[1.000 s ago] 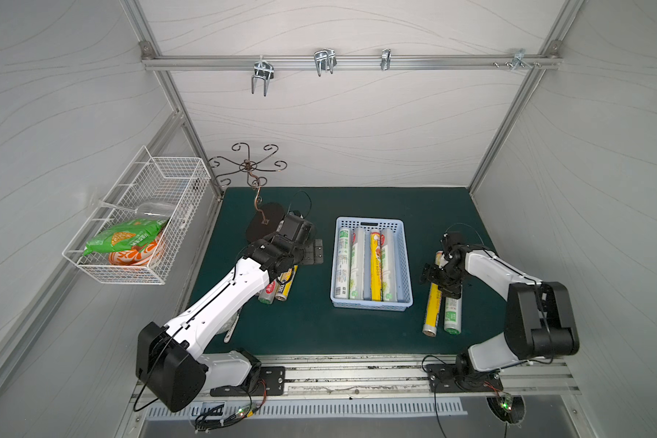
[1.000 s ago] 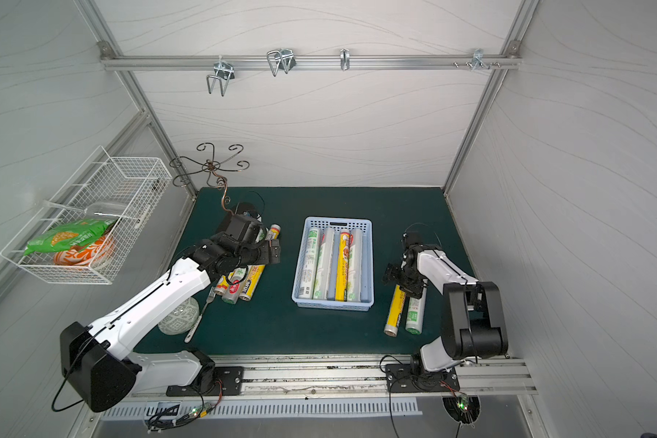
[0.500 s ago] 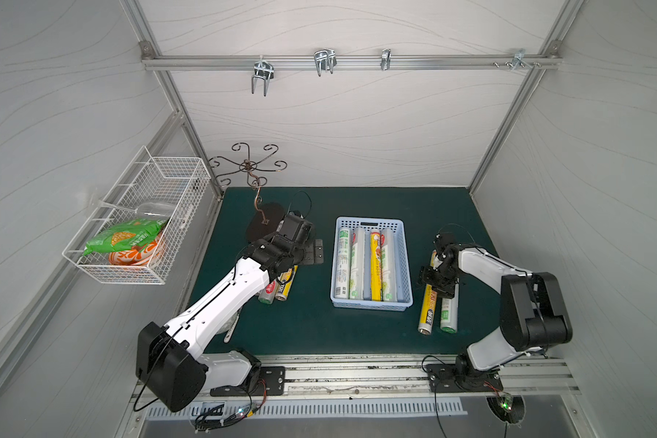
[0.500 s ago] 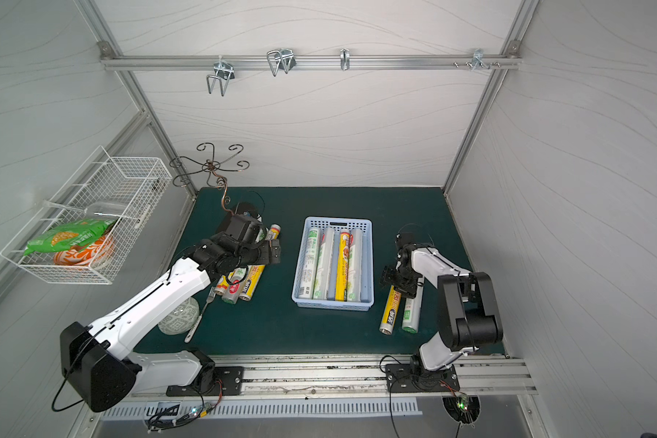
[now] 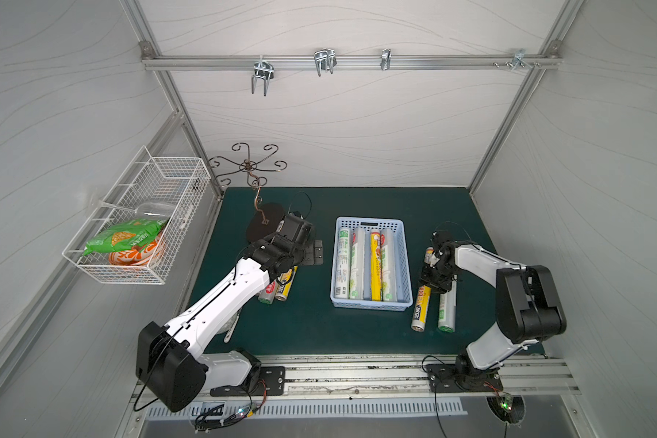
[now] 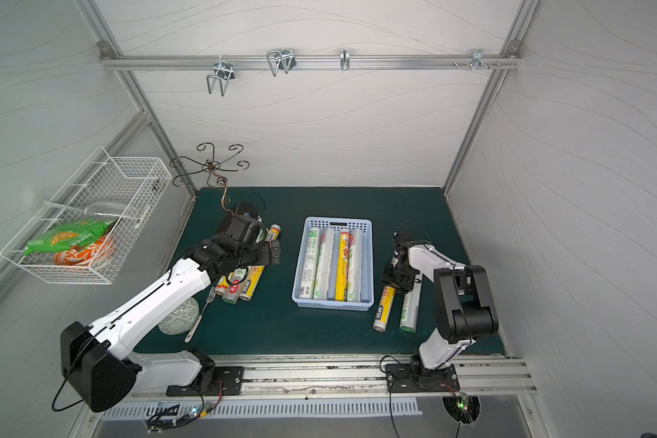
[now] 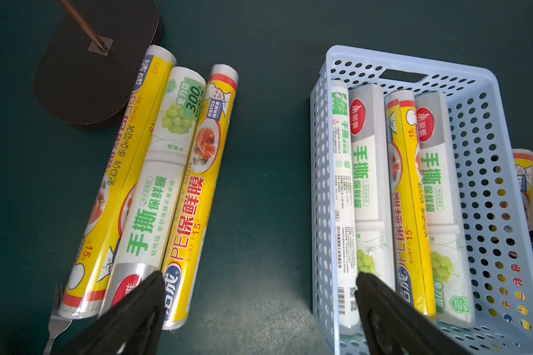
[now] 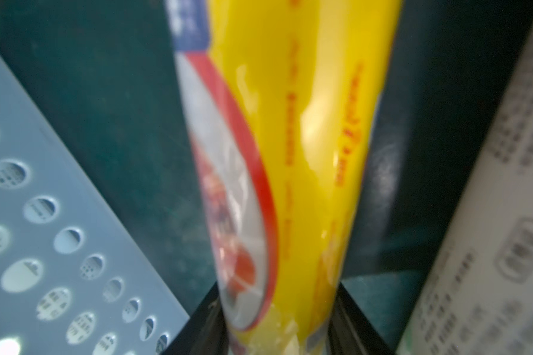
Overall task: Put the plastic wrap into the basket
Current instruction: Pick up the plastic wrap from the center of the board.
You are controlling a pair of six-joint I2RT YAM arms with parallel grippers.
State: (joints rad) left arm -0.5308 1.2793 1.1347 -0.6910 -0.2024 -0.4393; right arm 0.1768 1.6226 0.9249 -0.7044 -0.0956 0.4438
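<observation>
Basket [image 5: 370, 304] of light blue plastic sits in the middle of the green surface [image 5: 312, 322], with four rolls of plastic wrap [image 5: 375, 265] lying side by side inside it. Right end effector [image 5: 435, 282] has its jaws pressed against either side of a yellow roll [image 5: 421, 309] that lies on the surface just beside the basket, with a white roll [image 5: 446, 311] alongside. Left end effector [image 7: 259, 276] hangs spread wide, holding nothing, above the gap between the basket and three more rolls [image 7: 163, 190] lying together.
</observation>
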